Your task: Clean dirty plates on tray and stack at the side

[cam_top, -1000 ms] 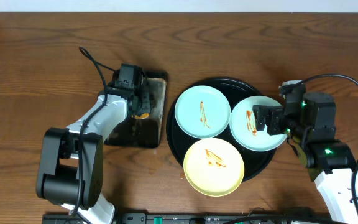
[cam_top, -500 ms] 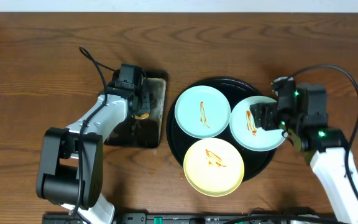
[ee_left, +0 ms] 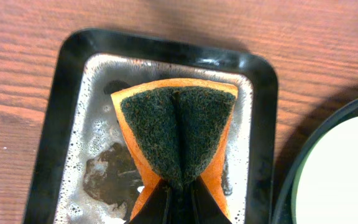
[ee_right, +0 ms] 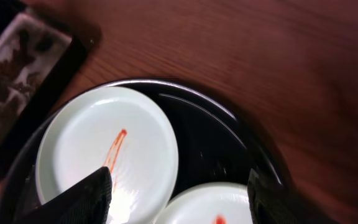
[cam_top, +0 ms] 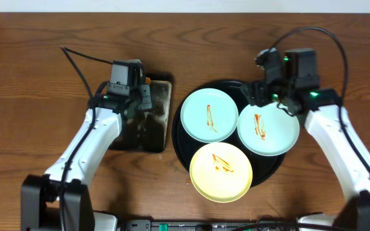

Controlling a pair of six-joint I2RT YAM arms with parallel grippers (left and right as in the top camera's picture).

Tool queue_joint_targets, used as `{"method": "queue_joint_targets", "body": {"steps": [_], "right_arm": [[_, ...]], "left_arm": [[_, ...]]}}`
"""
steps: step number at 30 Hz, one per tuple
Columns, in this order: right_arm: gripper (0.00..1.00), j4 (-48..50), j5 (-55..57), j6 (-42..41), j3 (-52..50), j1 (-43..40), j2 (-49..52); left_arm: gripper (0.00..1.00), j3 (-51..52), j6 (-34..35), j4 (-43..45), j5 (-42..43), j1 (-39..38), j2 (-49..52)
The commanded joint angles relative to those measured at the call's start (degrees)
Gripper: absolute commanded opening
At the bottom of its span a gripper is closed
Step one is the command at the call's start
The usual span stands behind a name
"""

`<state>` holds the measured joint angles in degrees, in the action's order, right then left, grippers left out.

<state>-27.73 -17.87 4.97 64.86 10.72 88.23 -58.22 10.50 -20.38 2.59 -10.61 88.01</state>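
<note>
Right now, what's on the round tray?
Three sauce-streaked plates: left mint plate, right mint plate, yellow plate. They cover most of the tray, so its floor beneath them is hidden.

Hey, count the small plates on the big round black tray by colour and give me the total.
Pale mint-blue round plates: 2
Pale yellow round plate: 1
Total on the round glossy black tray: 3
</note>
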Motion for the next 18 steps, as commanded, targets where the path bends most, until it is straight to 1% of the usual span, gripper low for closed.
{"method": "queue_joint_targets", "body": {"steps": [1,3,8,12,16,18], "right_arm": [[0.68,2.14,-0.13,3.06,0.90,2.16,4.61],[0.68,3.56,-0.11,3.06,0.90,3.28,7.98],[0.64,6.86,-0.13,3.02,0.90,4.81,14.36],[0.61,8.02,-0.09,2.84,0.90,5.33,17.49],[0.61,8.04,4.04,2.78,0.90,5.90,19.82],[0.60,8.13,4.33,2.78,0.90,5.86,20.70]], "left_arm": [[0.07,-0.11,-0.13,0.09,-0.55,-0.09,-2.14],[0.07,-0.11,-0.13,0.09,-0.55,-0.09,-3.08],[0.08,-0.11,-0.15,0.11,-0.57,-0.09,-7.08],[0.07,-0.11,-0.15,0.13,-0.57,-0.09,-10.67],[0.07,-0.11,-0.15,0.13,-0.57,-0.09,-13.99],[0.07,-0.11,-0.15,0.13,-0.57,-0.09,-15.26]]}}
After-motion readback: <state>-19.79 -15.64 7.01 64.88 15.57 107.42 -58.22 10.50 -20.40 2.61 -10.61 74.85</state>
